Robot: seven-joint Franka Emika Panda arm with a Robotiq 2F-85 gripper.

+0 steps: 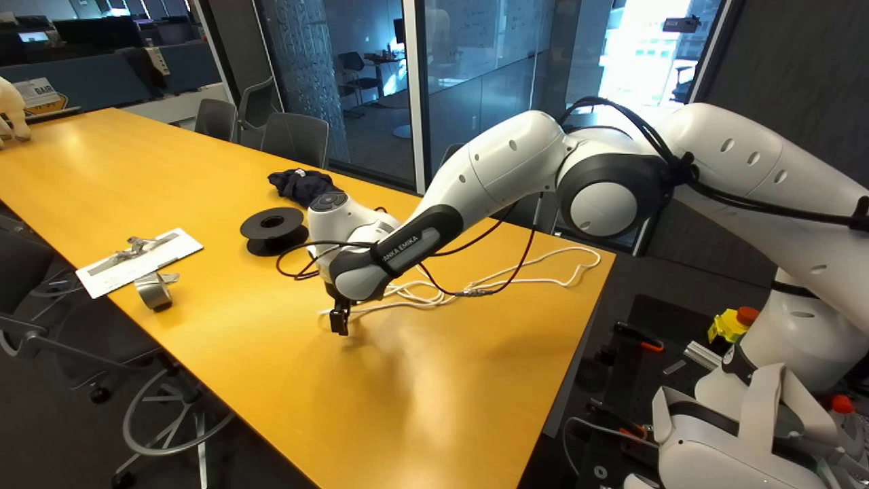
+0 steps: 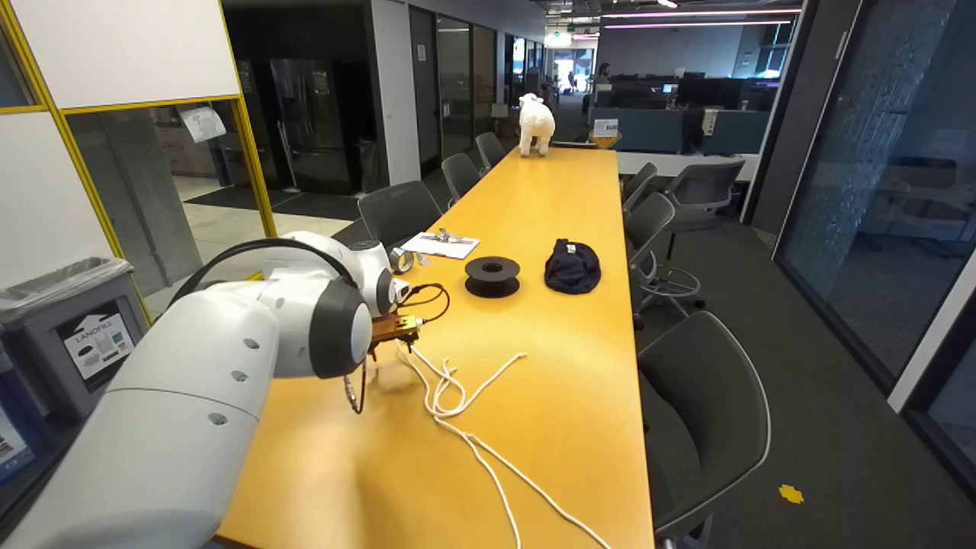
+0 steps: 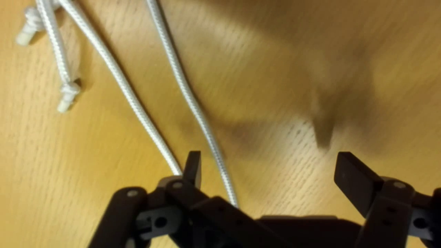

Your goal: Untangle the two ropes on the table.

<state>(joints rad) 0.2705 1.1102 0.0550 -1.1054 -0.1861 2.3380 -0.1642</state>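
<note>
The two ropes [image 2: 438,415] lie on the glossy orange worktop [image 2: 572,328], bunched in loops around their middle, with a long loop stretching toward the end by the robot's base. In the wrist view the fingers [image 3: 358,184] stand wide apart just over the wood; one stretch of rope runs into the gap between them and another passes behind one finger (whether either touches, I cannot tell). Two knotted ends [image 3: 67,94] lie off to one side in that view.

Most in the way is the white arm [image 1: 603,207], which hides part of the loops in an exterior view. A dark cable [image 1: 476,293] hangs from it and crosses in front of the ropes there.

Beyond the ropes a black spool [image 2: 492,288] lies flat, with a bundle of navy cloth [image 2: 573,271] near it. Well apart, close to a long edge, a roll of silver tape [image 1: 153,293] stands on its rim beside a white board [image 1: 108,277] carrying metal pieces. A white toy sheep [image 2: 537,122] stands at the far end, and dark chairs [image 2: 709,389] line both long sides. Near the robot's base sits a white headset [image 1: 740,435].
</note>
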